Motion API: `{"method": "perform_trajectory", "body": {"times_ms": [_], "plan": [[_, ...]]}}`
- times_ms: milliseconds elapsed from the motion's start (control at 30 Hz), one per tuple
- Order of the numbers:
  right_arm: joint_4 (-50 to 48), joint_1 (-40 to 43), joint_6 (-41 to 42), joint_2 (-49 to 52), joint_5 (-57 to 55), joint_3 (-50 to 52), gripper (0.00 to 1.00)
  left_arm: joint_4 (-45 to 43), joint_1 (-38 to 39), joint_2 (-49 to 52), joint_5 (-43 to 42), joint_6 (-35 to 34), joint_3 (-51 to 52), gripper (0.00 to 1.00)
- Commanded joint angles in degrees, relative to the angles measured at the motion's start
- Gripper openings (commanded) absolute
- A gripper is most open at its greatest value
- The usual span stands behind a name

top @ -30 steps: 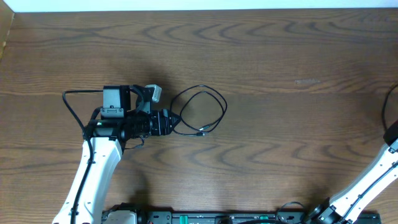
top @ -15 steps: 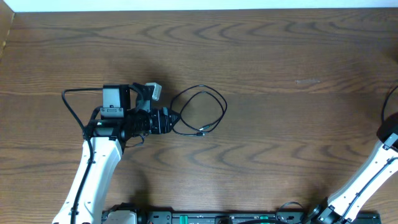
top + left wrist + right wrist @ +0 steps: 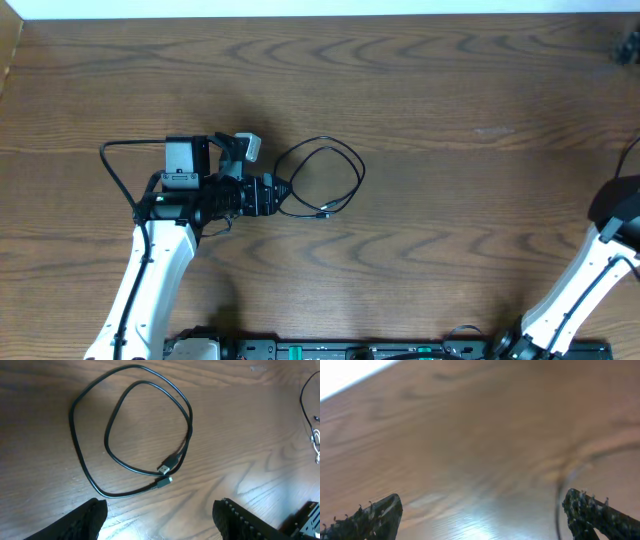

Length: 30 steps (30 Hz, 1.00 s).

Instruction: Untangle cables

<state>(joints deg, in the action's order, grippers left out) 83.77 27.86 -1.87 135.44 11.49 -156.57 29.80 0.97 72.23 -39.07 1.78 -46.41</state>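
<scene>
A thin black cable (image 3: 360,172) lies on the wooden table (image 3: 420,90) in a double loop. In the left wrist view that cable (image 3: 190,420) has both small plug ends (image 3: 165,467) at the loop's lower right edge, close together. My left gripper (image 3: 275,192) sits just left of it. Its jaws (image 3: 160,510) are open over bare wood, a little short of the loop. A short piece of white cable (image 3: 316,442) shows at the far right edge. My right gripper (image 3: 482,515) is open above blurred wood, with a thin dark line (image 3: 557,510) beside its right finger.
The right arm (image 3: 600,250) reaches up along the table's right edge. A thin black arc (image 3: 622,165) curves at that edge, and a dark blurred shape (image 3: 628,45) sits at the top right corner. The table's back edge meets a white strip (image 3: 300,8).
The left jaws have stayed open while the left arm stayed put. The right arm has shifted slightly left into view. The black cable has not moved.
</scene>
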Motion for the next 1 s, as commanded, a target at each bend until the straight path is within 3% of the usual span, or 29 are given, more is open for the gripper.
{"method": "perform_trajectory", "body": {"times_ms": [0, 433, 667, 967], "plan": [[0.52, -2.64, -3.13, -5.14, 5.16, -0.50, 0.99, 1.38, 0.09, 0.44, -0.20, 1.20, 0.26, 0.73], [5.46, -11.50, 4.55, -14.88, -7.54, -0.48, 0.99, 3.32, 0.09, 0.31, -0.44, 1.66, 5.31, 0.73], [8.96, -15.30, 6.67, -19.26, -13.05, -0.37, 0.99, -2.12, 0.09, 0.26, -4.09, 1.64, 9.55, 0.73], [11.28, -17.20, 8.72, -26.91, -17.25, 2.56, 0.99, -1.95, 0.09, -2.45, -5.27, 1.64, 10.12, 0.73]]}}
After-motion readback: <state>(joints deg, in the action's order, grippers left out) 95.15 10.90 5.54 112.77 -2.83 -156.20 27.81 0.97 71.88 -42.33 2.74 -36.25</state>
